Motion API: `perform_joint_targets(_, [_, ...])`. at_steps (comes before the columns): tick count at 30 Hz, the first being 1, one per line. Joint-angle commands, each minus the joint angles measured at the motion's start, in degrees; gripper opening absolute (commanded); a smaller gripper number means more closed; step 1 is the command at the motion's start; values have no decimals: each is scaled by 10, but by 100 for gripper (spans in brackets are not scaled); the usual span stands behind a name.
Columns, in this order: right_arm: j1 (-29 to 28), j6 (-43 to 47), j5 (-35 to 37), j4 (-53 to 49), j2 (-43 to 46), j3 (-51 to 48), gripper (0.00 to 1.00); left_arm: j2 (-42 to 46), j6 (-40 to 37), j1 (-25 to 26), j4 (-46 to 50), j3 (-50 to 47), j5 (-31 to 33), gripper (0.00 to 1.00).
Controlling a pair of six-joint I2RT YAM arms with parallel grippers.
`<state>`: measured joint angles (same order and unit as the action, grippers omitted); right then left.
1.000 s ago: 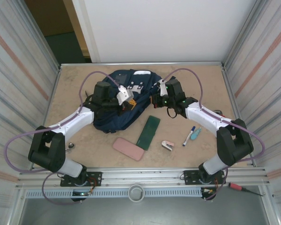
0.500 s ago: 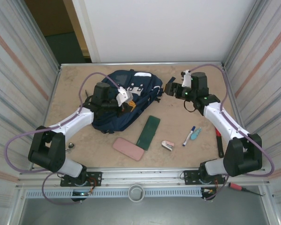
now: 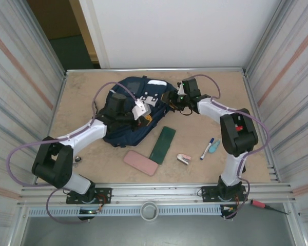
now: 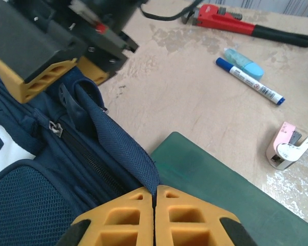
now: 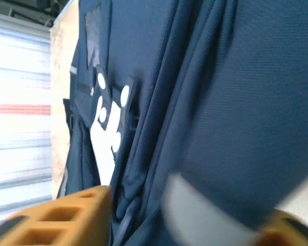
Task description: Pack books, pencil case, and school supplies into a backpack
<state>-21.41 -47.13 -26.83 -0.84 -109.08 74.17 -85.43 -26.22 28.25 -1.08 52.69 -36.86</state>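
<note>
- Pink pencil case (image 3: 141, 162) lies flat and aslant at the near middle of the table (image 3: 82, 87), its right end right up against the green box's near end
- A little to its right sits the pink-and-white item (image 3: 184, 159), alone on bare tabletop, near the green box's near end
- Further right and slightly further back, the marker (image 3: 207, 148) and the teal item (image 3: 214, 146) lie side by side, close enough that they may be touching; the top view is too small to settle it
- The green box (image 3: 162, 144) lies slantwise between the pencil case and the backpack, its far end just beside the backpack's near-right edge
- The left gripper (image 4: 155, 192) is clenched: its orange fingers meet, with a fold of the backpack's mesh fabric nipped between them, right above the box's corner
- The backpack (image 3: 124, 125) lies flat on the table's middle, behind the other things, its white patches facing up; the left arm reaches across its near side
- The right gripper (image 3: 171, 100) is at the backpack's far-right corner, with fingers standing wide apart and loose navy folds lying between them, unclamped
- In the left wrist view a red wrench (image 4: 231, 20) with a black handle lies on the table beyond the marker and the teal item, well apart from the backpack
</note>
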Motion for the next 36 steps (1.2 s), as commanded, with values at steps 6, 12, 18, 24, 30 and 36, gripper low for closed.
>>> perform_joint_targets(6, [11, 44, 8, -19, -29, 30, 12, -21, 28, 4, 9, 30, 83, 2])
perform_joint_targets(12, [21, 119, -12, -107, -44, 50, 10, -56, 73, 18, 21, 48, 77, 37])
perform_joint_targets(18, [2, 49, -4, 14, 0, -53, 13, 21, 243, 7, 53, 9, 230, 55])
perform_joint_targets(24, [-36, -1, 44, 83, 31, -91, 17, 114, 427, -68, 103, -81, 228, 62])
perform_joint_targets(30, [-77, -22, 82, 106, 46, -112, 22, 76, 461, -81, 107, -92, 184, 63])
perform_joint_targets(36, [-89, -29, 81, 115, 49, -130, 21, -19, 464, -92, 68, -50, 216, 63])
